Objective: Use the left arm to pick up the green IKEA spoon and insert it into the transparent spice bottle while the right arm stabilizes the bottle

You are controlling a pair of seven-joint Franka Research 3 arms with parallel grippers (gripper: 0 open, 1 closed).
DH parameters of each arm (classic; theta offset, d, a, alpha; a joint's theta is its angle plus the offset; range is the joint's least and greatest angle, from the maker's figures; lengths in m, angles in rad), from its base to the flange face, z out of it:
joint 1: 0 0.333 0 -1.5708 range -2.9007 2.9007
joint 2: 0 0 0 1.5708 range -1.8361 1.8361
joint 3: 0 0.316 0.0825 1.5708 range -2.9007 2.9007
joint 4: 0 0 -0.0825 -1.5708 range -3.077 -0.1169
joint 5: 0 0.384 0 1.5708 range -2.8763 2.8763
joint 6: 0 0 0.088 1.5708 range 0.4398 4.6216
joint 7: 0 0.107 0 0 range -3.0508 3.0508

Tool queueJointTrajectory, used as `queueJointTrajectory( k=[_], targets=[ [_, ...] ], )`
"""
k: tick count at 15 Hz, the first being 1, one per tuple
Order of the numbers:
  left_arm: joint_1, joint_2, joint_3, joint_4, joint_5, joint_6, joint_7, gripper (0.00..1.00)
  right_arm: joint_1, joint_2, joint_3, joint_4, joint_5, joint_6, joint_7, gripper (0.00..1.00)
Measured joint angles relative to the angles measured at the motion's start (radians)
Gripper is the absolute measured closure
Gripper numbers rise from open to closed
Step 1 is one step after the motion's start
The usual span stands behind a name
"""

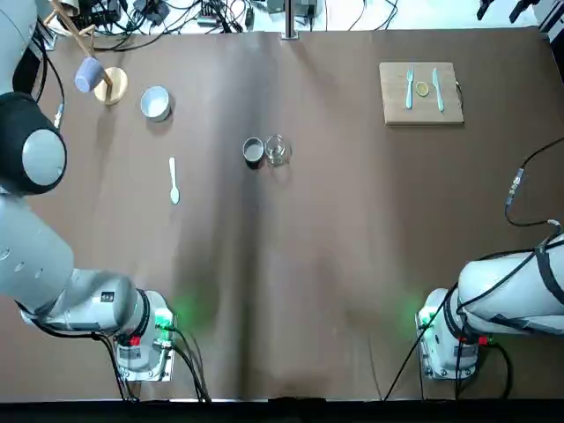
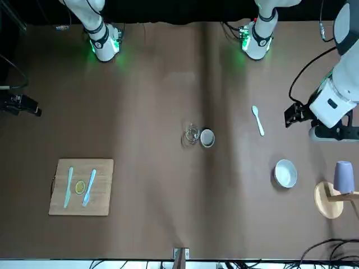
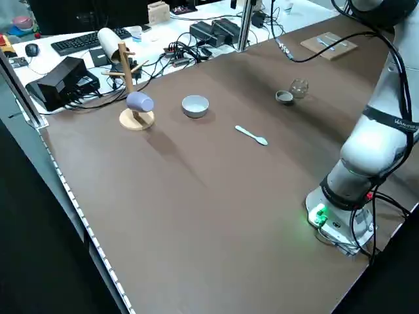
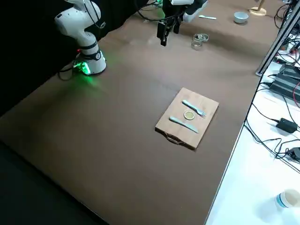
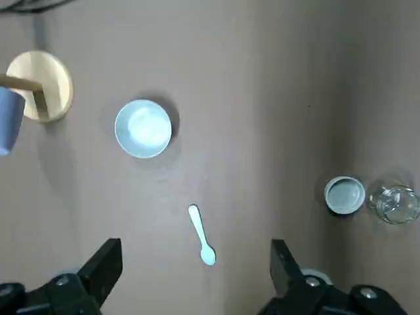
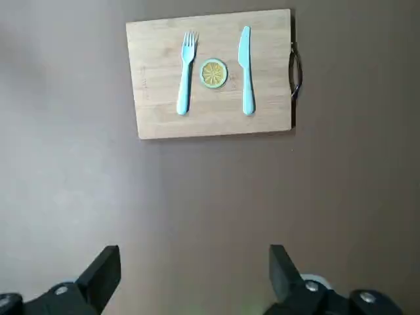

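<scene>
With both end effectors, left (image 5: 195, 275) and right (image 6: 194, 275), open and empty high above the counter (image 1: 335, 264), I worry the flat spoon (image 1: 174, 181) slips, or the bottle (image 1: 277, 150) touching the metal cup (image 1: 254, 151) blocks my right-hand hold.

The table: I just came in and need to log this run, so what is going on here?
Nothing is being handled yet. The pale spoon lies flat on the table, and the clear jar stands upright mid-table beside a grey metal cup. The left gripper hovers open above the spoon. The right gripper hangs open near a cutting board holding a fork, knife and lemon slice.
</scene>
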Motion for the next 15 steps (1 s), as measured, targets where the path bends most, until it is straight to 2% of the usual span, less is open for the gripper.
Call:
queueJointTrajectory(
  k=[2, 4, 8, 11, 13, 15],
  targets=[
    [0.016, 0.009, 0.001, -0.044, 0.0, 0.004, 0.0, 0.0, 0.005, 0.0, 0.005, 0.0, 0.0, -0.002, -0.003, 0.0],
    [0.022, 0.022, 0.003, -0.109, 0.0, 0.055, -0.001, 0.0, 0.02, 0.0, 0.008, -0.001, 0.0, -0.003, -0.011, 0.0],
    [0.046, 0.029, 0.006, -0.315, 0.0, 0.272, -0.056, 0.0, 0.074, 0.002, 0.012, -0.021, 0.0, -0.004, -0.127, 0.0],
    [0.064, 0.029, 0.005, -0.479, 0.0, 0.441, -0.12, 0.0, 0.077, 0.024, 0.011, -0.033, 0.014, -0.052, -0.368, 0.0],
    [0.064, 0.028, 0.005, -0.582, 0.0, 0.542, -0.153, 0.0, 0.077, 0.052, 0.011, -0.039, 0.053, -0.06, -0.495, 0.0],
    [0.066, 0.028, 0.005, -0.685, 0.0, 0.649, -0.218, 0.0, 0.086, 0.085, 0.012, -0.039, 0.112, -0.059, -0.55, 0.0]
  ],
)
